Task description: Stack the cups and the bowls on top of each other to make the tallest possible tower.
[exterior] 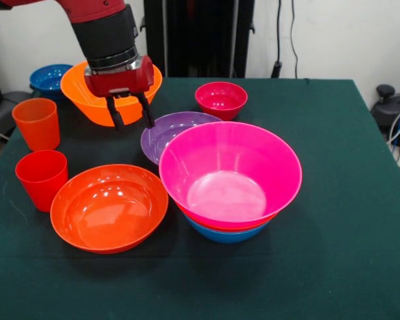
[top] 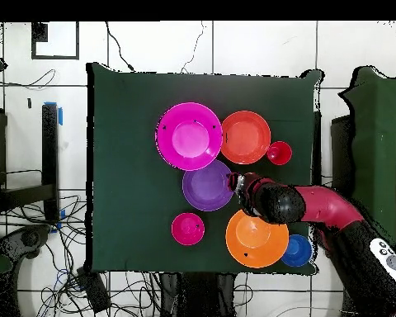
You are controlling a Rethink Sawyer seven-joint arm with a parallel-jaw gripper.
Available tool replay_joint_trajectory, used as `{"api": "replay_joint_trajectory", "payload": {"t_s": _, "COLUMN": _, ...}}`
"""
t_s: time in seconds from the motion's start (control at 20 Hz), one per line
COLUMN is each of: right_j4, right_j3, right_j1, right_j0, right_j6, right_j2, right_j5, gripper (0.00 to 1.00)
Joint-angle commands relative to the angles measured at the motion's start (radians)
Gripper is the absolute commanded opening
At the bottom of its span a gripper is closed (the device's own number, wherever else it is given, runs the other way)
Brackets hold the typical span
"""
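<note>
The tower [exterior: 228, 220] is barely begun: the large pink bowl [exterior: 230, 175] nests over a red-orange one on the medium blue bowl. Seen from the front, the wide red-orange bowl [exterior: 109, 207] at nine o'clock, the purple bowl [exterior: 165, 137] and the cups [exterior: 40, 175] stand loose. The gripper [exterior: 129, 113], fingers spread and empty, hovers over the purple bowl's rim.

tablecloth [exterior: 347, 267] dark green | large bowl [exterior: 230, 175] pink | purple bowl [exterior: 163, 133] purple | cups [exterior: 41, 177] red, orange

The Sawyer arm [exterior: 100, 27] is red with a black cuff, silver ring, and seemingly black gripper fingers [exterior: 114, 112].
</note>
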Motion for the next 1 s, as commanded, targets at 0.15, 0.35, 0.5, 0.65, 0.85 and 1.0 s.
{"api": "replay_joint_trajectory", "payload": {"t_s": 0.15, "right_j4": -0.043, "right_j3": -0.066, "right_j1": 0.036, "right_j0": 0.080, "right_j6": 0.041, "right_j2": -0.092, "right_j5": -0.025, "gripper": 1.00}}
{"api": "replay_joint_trajectory", "payload": {"t_s": 0.35, "right_j4": -0.043, "right_j3": -0.074, "right_j1": 0.065, "right_j0": 0.086, "right_j6": 0.036, "right_j2": -0.099, "right_j5": -0.046, "gripper": 1.00}}
{"api": "replay_joint_trajectory", "payload": {"t_s": 0.5, "right_j4": -0.042, "right_j3": -0.083, "right_j1": 0.088, "right_j0": 0.088, "right_j6": 0.029, "right_j2": -0.098, "right_j5": -0.056, "gripper": 1.00}}
{"api": "replay_joint_trajectory", "payload": {"t_s": 0.65, "right_j4": -0.044, "right_j3": -0.081, "right_j1": 0.104, "right_j0": 0.088, "right_j6": 0.027, "right_j2": -0.100, "right_j5": -0.071, "gripper": 1.00}}
{"api": "replay_joint_trajectory", "payload": {"t_s": 0.85, "right_j4": -0.044, "right_j3": -0.096, "right_j1": 0.127, "right_j0": 0.089, "right_j6": 0.013, "right_j2": -0.099, "right_j5": -0.080, "gripper": 1.00}}
{"api": "replay_joint_trajectory", "payload": {"t_s": 1.0, "right_j4": -0.047, "right_j3": -0.118, "right_j1": 0.142, "right_j0": 0.089, "right_j6": -0.003, "right_j2": -0.094, "right_j5": -0.079, "gripper": 1.00}}
